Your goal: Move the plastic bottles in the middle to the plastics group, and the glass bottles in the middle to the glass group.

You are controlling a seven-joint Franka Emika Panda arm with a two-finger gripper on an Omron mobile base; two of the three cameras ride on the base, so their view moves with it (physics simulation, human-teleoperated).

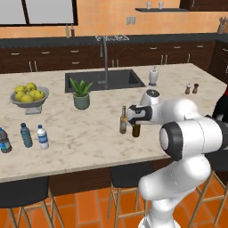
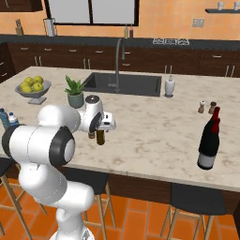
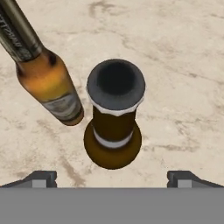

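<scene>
Your gripper [image 3: 112,177] hangs released, jaws spread wide, directly above the very dark brown-green slim glass bottle [image 3: 113,118], which stands upright mid-counter on the beige marble island [image 1: 89,142], just beside the amber-brown long-necked bottle [image 3: 43,78].

Orange wall [image 1: 107,20], dark cabinets [image 1: 49,58], terracotta floor [image 1: 89,209]
</scene>
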